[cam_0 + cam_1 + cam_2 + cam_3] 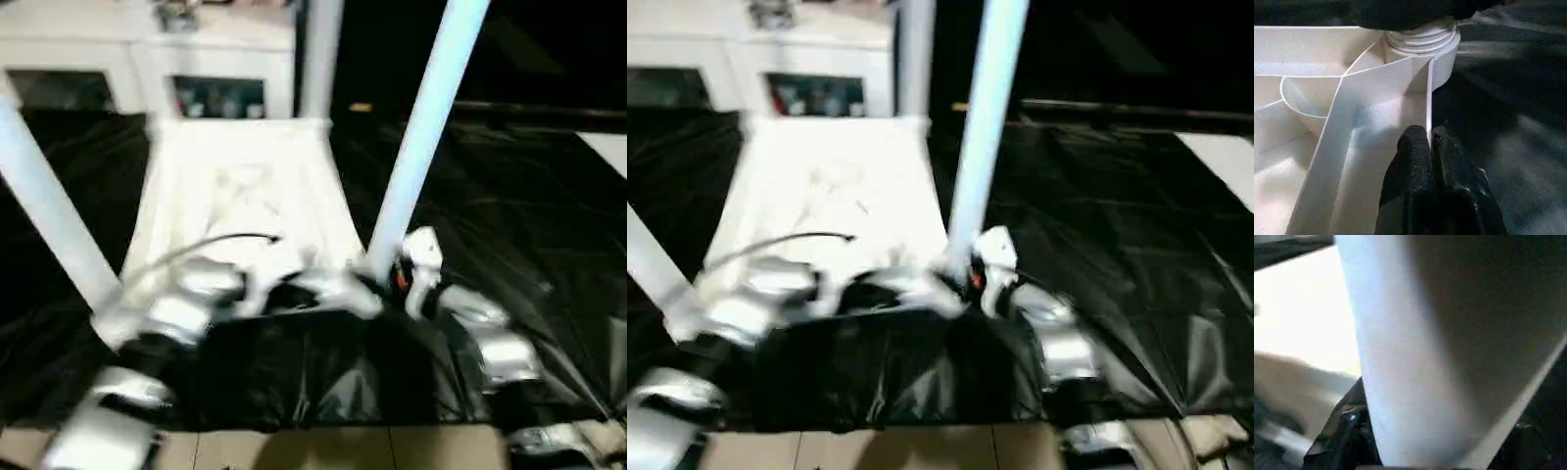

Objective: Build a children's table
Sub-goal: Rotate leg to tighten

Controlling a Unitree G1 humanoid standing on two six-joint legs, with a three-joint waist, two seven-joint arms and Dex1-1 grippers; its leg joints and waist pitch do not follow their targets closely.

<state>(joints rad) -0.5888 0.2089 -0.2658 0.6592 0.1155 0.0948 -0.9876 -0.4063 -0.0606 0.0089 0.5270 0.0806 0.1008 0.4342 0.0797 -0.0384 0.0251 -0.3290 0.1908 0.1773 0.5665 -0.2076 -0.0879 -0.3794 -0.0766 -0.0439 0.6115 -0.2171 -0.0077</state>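
Note:
The children's table top lies upside down on a black sheet, ribbed underside up. Three white legs stand in its corner sockets: near left, near right and far right. My left gripper is shut on the thin rim of the top, close to the near right socket. My right gripper is at the base of the near right leg, shut on it, with a black finger against its side.
The black sheet covers the floor around the top. A white cabinet with glass doors stands behind it. Tan floor shows at the near edge, and a white patch lies far right.

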